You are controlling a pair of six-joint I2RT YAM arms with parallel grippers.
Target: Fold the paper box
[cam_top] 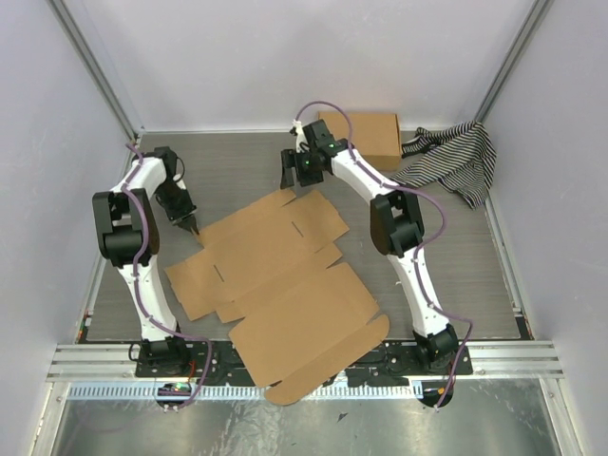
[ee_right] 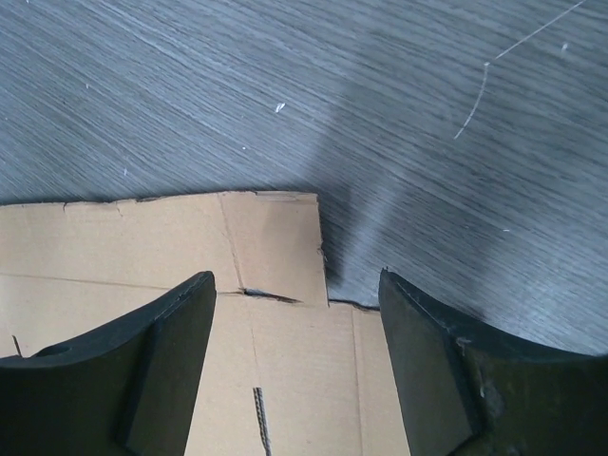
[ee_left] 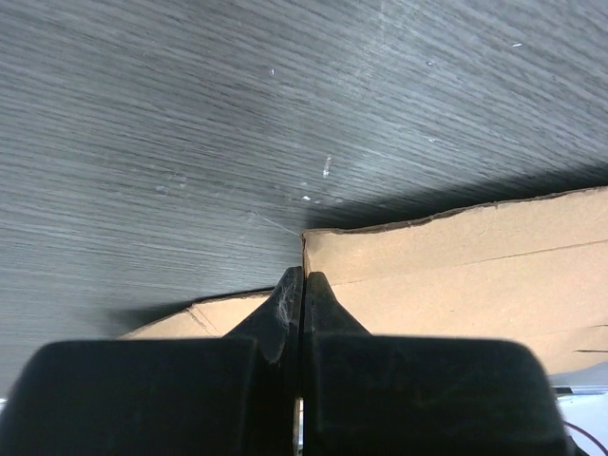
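The paper box [cam_top: 285, 275] is a flat brown die-cut cardboard sheet lying across the middle of the table, with its near flap hanging over the front edge. My left gripper [cam_top: 194, 226] is shut, its tips at the sheet's left corner. In the left wrist view the shut tips [ee_left: 302, 275] sit at a notch in the cardboard [ee_left: 456, 256], with nothing seen between them. My right gripper [cam_top: 288, 178] is open above the sheet's far corner. In the right wrist view the gripper [ee_right: 294, 277] straddles a flap corner of the cardboard [ee_right: 142, 247].
A fully formed brown cardboard box [cam_top: 366, 133] stands at the back of the table. A black-and-white striped cloth [cam_top: 451, 157] lies beside it at the back right. White walls enclose the table, and a metal rail [cam_top: 513, 356] runs along the front.
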